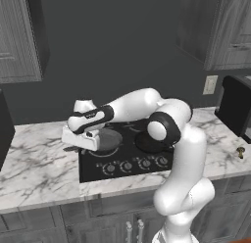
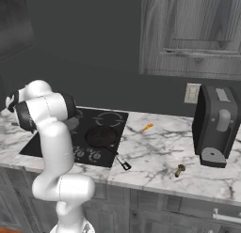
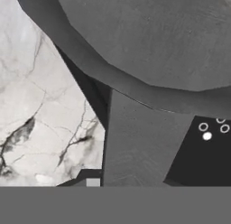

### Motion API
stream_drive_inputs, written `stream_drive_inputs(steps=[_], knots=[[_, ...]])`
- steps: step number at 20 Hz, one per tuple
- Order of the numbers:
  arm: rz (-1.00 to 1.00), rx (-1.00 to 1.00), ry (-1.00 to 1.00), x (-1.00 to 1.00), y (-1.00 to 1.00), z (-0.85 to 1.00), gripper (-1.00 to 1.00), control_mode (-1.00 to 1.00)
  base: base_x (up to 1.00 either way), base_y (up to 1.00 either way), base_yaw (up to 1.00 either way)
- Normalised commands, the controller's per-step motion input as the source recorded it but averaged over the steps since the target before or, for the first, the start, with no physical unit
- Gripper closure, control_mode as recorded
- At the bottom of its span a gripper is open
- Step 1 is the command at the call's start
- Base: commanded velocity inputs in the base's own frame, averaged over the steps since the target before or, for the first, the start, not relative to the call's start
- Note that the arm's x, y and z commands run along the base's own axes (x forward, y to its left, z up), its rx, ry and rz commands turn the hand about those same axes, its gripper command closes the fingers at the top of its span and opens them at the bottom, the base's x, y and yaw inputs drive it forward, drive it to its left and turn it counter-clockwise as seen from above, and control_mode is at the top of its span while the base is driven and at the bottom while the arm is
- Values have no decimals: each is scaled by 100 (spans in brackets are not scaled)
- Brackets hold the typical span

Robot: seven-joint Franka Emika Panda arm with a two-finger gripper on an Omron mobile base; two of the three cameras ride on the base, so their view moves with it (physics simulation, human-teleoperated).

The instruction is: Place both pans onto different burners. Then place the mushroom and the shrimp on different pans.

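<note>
The grey skillet sits on the cooktop's left front burner. In the hand view its bowl is close above, and its short handle runs down toward my fingers. My gripper hovers at that handle, over the cooktop's left edge. Whether the jaws press the handle is hidden. The black pan rests on the burner to the right, with its thin handle pointing toward the counter's front. On the marble to the right lie the orange shrimp and the mushroom.
The black glass cooktop has a row of knobs along its front. A dark coffee machine stands at the counter's right end. Marble counter spreads left of the cooktop. Wall cabinets hang overhead.
</note>
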Motion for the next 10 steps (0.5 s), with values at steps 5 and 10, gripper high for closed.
stream_drive_inputs(steps=[5, 10], knots=[[0, 0, -1, 4, -2, -48, 100, -100, 0, 0, 0], [0, 0, -1, 0, -15, -47, 100, -100, 0, 0, 0]])
